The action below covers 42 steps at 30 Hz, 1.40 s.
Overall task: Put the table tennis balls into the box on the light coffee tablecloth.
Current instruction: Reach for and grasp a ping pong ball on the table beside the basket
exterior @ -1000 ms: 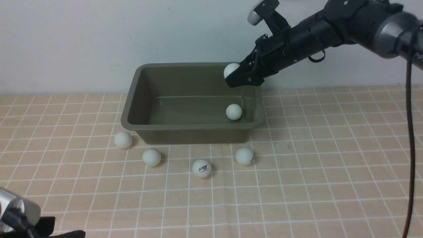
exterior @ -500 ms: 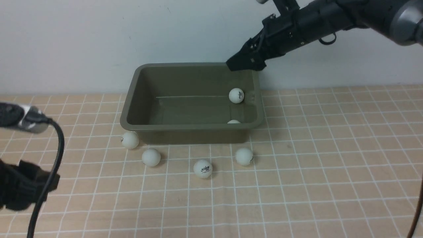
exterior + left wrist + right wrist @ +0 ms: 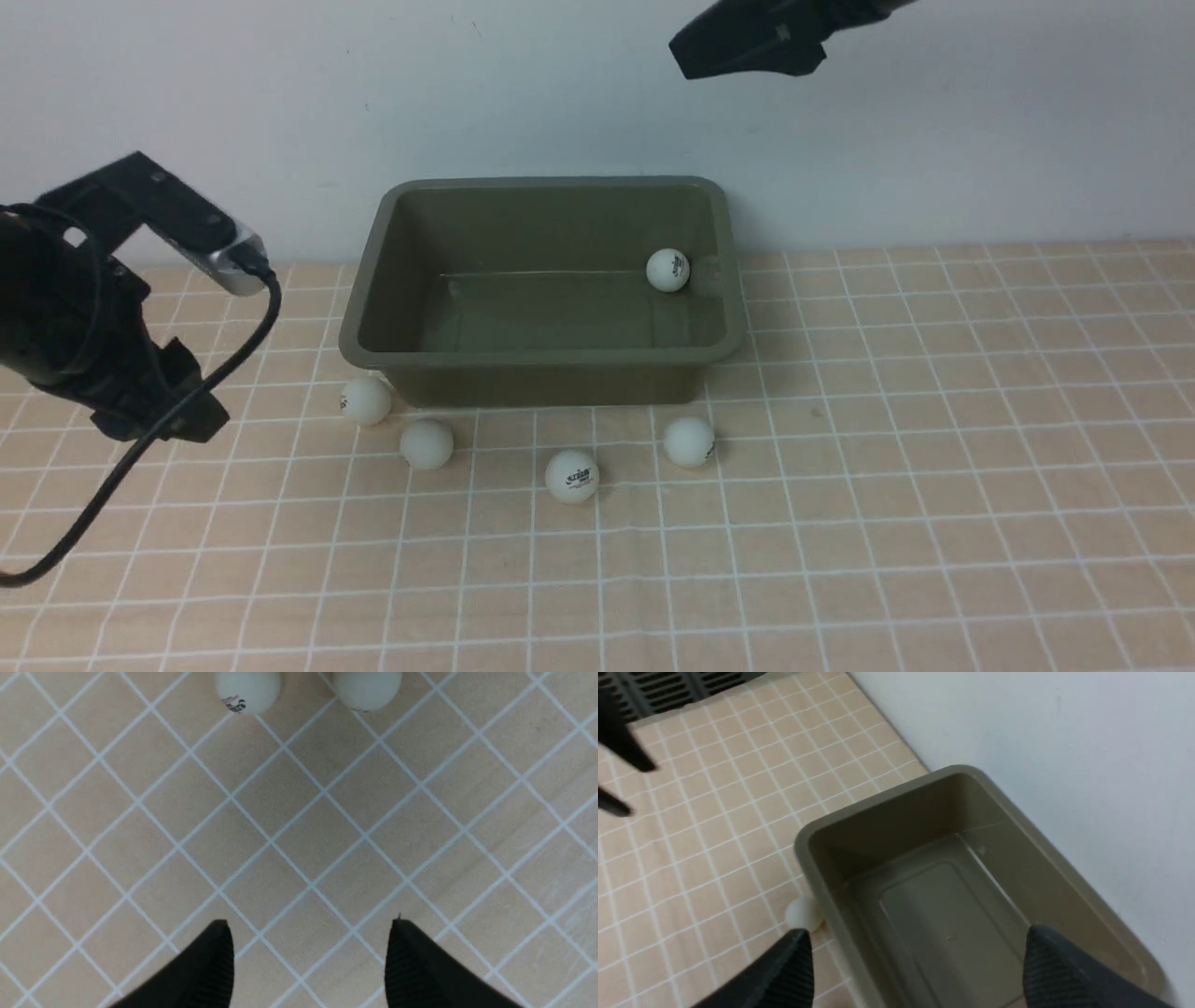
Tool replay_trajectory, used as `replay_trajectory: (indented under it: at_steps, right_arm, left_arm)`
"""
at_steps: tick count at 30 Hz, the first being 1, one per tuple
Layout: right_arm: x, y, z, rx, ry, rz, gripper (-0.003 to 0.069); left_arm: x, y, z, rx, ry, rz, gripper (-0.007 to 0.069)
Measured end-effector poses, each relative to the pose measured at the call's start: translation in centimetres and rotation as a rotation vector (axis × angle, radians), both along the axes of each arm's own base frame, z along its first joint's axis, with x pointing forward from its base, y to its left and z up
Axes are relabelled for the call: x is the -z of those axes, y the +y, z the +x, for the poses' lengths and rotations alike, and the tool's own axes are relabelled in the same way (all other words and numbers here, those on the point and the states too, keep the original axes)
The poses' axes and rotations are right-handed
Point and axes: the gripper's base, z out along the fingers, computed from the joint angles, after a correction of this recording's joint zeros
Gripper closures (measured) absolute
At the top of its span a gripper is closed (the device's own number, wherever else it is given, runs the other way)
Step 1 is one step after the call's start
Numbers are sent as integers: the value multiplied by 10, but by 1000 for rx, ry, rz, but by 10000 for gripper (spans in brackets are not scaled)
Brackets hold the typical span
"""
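- Box (image 3: 541, 356): olive-grey tub, upright on the light coffee tablecloth (image 3: 934, 420) that covers the surface. Its far side stands close to the pale wall (image 3: 233, 93).
- Balls in box (image 3: 668, 270): two white balls, one with a dark print, on the box floor at the far right corner, the other now hidden behind the near wall. In the front view the near wall hides the front strip of the floor.
- Corner ball (image 3: 367, 399): on the cloth, just beside the box's near left corner. Contact cannot be confirmed.
- Second ball (image 3: 427, 443): on the cloth, to the right of the corner ball and nearer the robot, apart from the box.
- Printed ball (image 3: 571, 476): dark logo facing the front camera, lying before the middle of the near wall. It is the farthest from the box of the four outside.
- Fourth ball (image 3: 690, 441): on the cloth before the right part of the near wall, apart from it.
- Left tool (image 3: 309, 933): released, jaws parted with only cloth between them. It hovers over the cloth to the left of the box.
- Right tool (image 3: 917, 942): released, fingers (image 3: 784, 970) spread wide with nothing between them. It is raised high above the box's far right corner.
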Motion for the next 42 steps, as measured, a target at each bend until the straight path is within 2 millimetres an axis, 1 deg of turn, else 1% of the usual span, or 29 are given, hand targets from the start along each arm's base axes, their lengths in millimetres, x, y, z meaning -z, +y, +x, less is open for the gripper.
replay_trajectory:
  at_steps: [4,7,9,15,16,20,26,30,37,42]
  right_arm:
    - [-7,-2,-8,-3,6,-10,114]
    - [-9,-5,-11,9,12,-31,114]
    - [-8,-6,-11,19,13,-54,114]
    - [-6,-8,-10,33,14,-81,114]
    - [-6,-8,-10,33,14,-81,114]
    - [-6,-8,-10,35,17,-80,114]
    - [-6,-8,-10,37,19,-80,114]
    - [-6,-8,-10,37,19,-80,114]
    - [-6,-8,-10,38,21,-79,114]
    - [-6,-8,-10,39,22,-78,116]
  left_arm:
    - [29,0,25,83,-16,0,262]
    - [45,0,39,91,-52,-15,262]
    - [53,-1,46,75,-73,-33,262]
    - [64,-6,60,48,-118,-110,262]
    - [63,-6,60,48,-123,-112,262]
    - [75,-6,80,42,-114,-143,262]
    - [95,-6,102,60,-73,-161,262]
    - [103,-6,109,80,-67,-164,262]
    - [115,-9,114,126,-86,-192,262]
    - [130,-9,118,117,-79,-197,262]
